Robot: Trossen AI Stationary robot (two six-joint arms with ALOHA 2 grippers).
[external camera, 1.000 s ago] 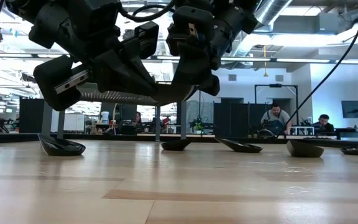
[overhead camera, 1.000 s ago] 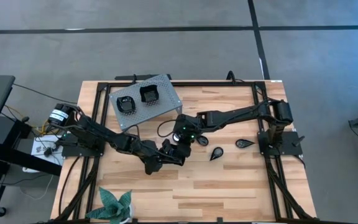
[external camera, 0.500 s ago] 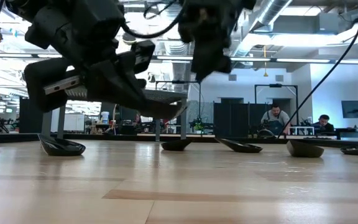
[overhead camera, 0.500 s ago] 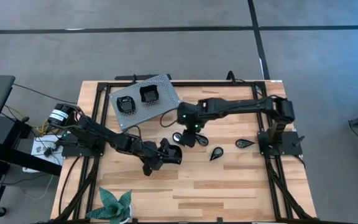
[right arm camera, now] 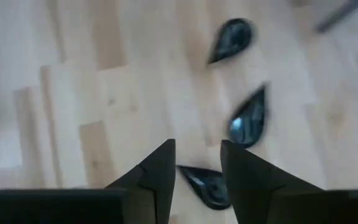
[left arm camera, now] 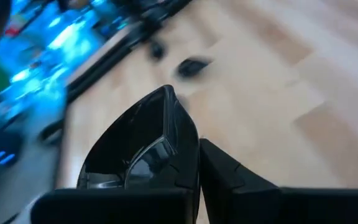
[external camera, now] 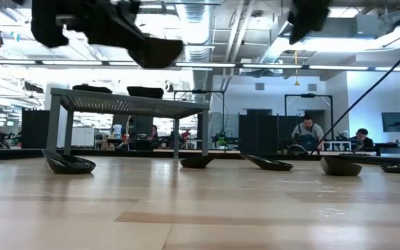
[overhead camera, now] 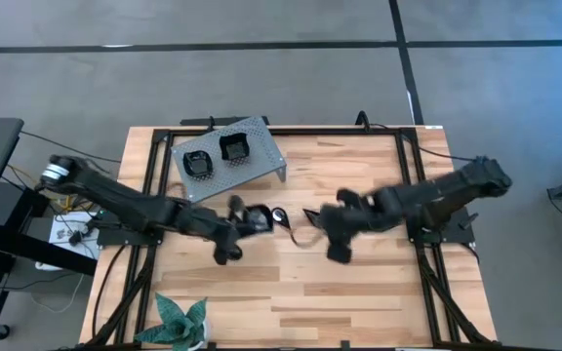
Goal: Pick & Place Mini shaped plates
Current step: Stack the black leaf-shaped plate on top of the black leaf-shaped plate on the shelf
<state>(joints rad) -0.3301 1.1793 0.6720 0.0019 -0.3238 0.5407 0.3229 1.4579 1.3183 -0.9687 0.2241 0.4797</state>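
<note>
Wooden bench carried everything. Going L to R we saw the grey stand w/ two plates on top, then the left gripper near bench centre, raised off the wood and clamped on a squarish plate. Just beside it lay a teardrop plate. Right gripper hovered right of centre, fingers narrowly parted, holding nothing, over leaf-shaped plates.

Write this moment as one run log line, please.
left gripper: holds plate, raised | right gripper: open, empty, above table | stand: two plates
</note>
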